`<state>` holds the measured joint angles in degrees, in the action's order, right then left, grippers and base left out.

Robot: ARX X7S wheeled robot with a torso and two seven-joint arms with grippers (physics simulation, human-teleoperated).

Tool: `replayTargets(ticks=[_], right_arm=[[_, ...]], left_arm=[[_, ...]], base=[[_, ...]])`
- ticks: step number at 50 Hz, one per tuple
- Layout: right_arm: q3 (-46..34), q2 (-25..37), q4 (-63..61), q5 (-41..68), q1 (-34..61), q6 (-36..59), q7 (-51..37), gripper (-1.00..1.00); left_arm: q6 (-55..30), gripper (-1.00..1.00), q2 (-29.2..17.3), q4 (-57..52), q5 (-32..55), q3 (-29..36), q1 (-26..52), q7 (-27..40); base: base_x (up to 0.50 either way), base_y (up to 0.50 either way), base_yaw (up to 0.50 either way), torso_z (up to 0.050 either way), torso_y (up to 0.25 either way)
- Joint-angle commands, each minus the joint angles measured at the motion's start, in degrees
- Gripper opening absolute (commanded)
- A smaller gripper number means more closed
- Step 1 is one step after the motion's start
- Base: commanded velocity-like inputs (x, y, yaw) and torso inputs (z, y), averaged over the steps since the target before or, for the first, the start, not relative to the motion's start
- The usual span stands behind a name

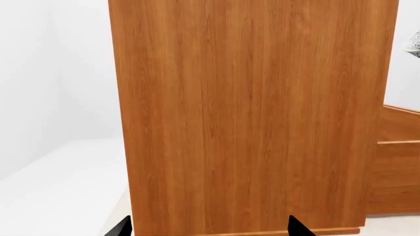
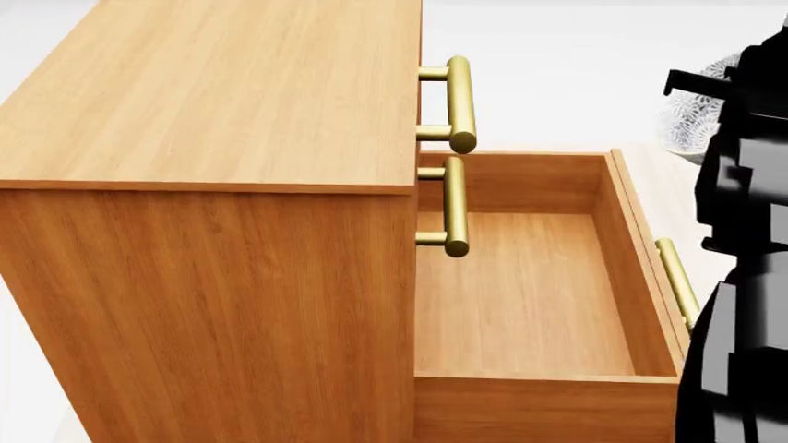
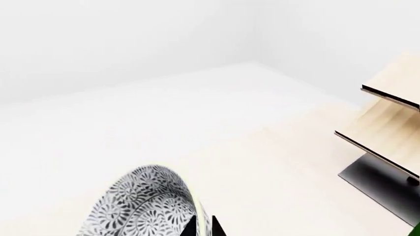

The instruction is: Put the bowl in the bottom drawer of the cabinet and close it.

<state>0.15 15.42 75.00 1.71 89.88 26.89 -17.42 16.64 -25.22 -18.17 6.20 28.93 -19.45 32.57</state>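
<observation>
We see the bottom drawer [image 2: 542, 286] of the cabinet [image 2: 209, 185] pulled open and empty, while the right end effector [image 3: 202, 227] grips the bowl [image 3: 147, 204] by its rim, right of the drawer; placing and closing remain.

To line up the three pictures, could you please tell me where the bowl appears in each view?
Head view: the bowl sits at the right edge, partly behind the dark right arm.
Left wrist view: a sliver at the right edge, upper part.
Right wrist view: bottom centre-left, large.
Shared landmark: the cabinet, also in the left wrist view.
</observation>
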Motion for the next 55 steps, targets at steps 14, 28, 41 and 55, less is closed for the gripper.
replayTargets(ticks=[14, 28, 41, 55], right_arm=[[0.22, -3.97, -0.02, -1.35, -1.04, 2.47, 4.60, -1.00], [1.20, -4.34, -0.02, -1.28, -1.64, 4.78, 9.62, -1.00], [1.71, -3.79, -0.02, -1.49, -2.10, 6.27, 12.69, -1.00], [1.03, -4.53, -0.02, -1.74, -3.70, 6.11, 15.22, -1.00]], left_arm=[[0.03, 1.00, -0.31, -0.24, 0.27, 0.21, 0.06, 0.22], [0.66, 1.00, -0.29, 0.53, 0.30, 0.37, 0.29, 0.24], [0.11, 1.00, -0.33, -0.02, 0.06, 0.63, 0.24, 0.56], [0.36, 1.00, -0.59, -0.05, 0.30, 0.66, 0.17, 0.68]], base=[[0.00, 0.00, 0.00, 0.000, 0.000], [0.00, 0.00, 0.00, 0.000, 0.001], [0.00, 0.00, 0.00, 0.000, 0.000], [0.00, 0.00, 0.00, 0.000, 0.001]])
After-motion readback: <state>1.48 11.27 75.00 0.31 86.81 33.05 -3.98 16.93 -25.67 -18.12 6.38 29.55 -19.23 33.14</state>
